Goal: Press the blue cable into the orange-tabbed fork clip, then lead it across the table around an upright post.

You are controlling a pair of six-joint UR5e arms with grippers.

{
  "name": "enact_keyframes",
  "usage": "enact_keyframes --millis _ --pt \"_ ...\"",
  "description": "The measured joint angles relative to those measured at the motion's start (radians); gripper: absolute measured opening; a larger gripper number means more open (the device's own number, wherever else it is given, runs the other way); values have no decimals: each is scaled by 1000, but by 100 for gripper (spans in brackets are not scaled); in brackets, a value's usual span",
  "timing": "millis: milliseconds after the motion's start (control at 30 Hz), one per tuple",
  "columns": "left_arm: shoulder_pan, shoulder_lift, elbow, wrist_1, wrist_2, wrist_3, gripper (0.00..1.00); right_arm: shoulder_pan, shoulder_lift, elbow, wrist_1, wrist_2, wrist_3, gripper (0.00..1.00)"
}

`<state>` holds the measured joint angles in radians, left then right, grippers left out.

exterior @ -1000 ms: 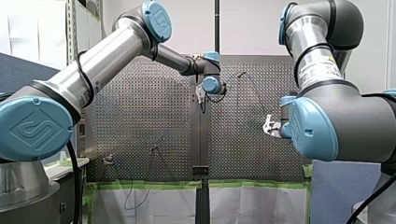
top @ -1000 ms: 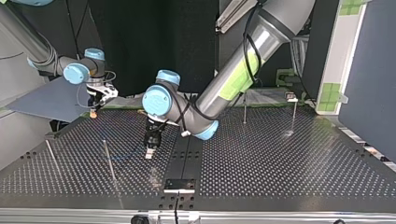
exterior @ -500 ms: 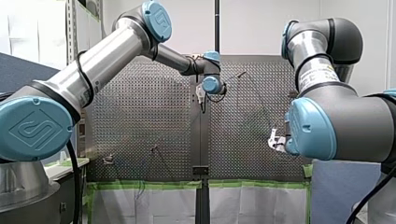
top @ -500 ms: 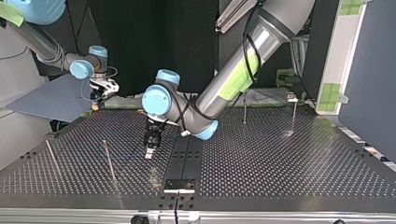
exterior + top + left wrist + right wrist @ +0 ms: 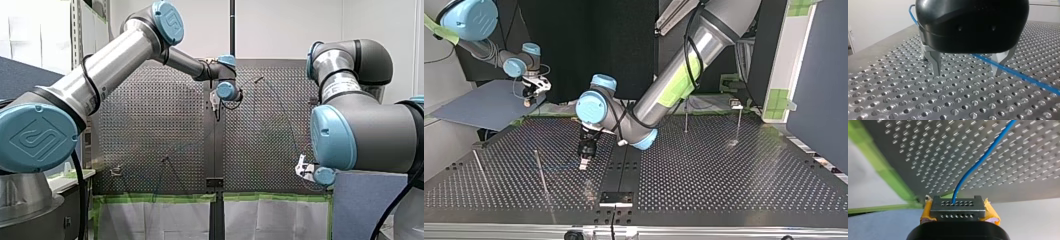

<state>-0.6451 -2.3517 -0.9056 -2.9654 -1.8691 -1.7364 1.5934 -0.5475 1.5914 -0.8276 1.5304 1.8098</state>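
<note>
Near an upright post [image 5: 540, 172], my left pincer [image 5: 967, 74] gapes; my right pincer [image 5: 957, 206] clenches the blue cable [image 5: 978, 162].

Cable [image 5: 1023, 78] over table [image 5: 898, 100], beside left fingers [image 5: 936, 63].

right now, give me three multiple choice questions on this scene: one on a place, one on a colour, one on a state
1. In the top view, my right gripper is: A over the middle of the table; B beyond its far edge, at left; C out of view.
2. The cable is: A red; B blue; C green.
3. My left gripper is: A open; B shut on the cable; C hidden.
B, it hangs off the table; B, right wrist view; A, fingers stand apart.
</note>
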Motion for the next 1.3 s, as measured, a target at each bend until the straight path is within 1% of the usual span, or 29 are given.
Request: enact_keyframes --millis 233,467,633,767,967,1133,1167,1200,1300 --pt "0 0 0 -2 0 0 98 -19 36 -1 -24 -14 15 0" --pt "0 0 0 -4 -4 0 98 -35 50 -3 -50 -19 29 0" --pt "0 0 0 -5 -4 -1 98 -42 69 -12 -66 -36 40 0" --pt "0 0 0 -5 -3 -1 98 -43 101 -31 -61 -46 43 0" --pt "0 0 -1 -10 -3 -1 98 -46 142 -57 -58 -48 47 0" --pt "0 0 -1 -13 -3 -1 98 -46 155 -66 -57 -48 47 0" --pt "0 0 -1 -13 -3 -2 100 -47 156 -66 -56 -48 46 0" --pt "0 0 -1 -14 -3 -3 100 -47 156 -67 -56 -48 46 0" --pt "0 0 -1 -14 -4 -13 100 -47 157 -67 -56 -48 46 0"
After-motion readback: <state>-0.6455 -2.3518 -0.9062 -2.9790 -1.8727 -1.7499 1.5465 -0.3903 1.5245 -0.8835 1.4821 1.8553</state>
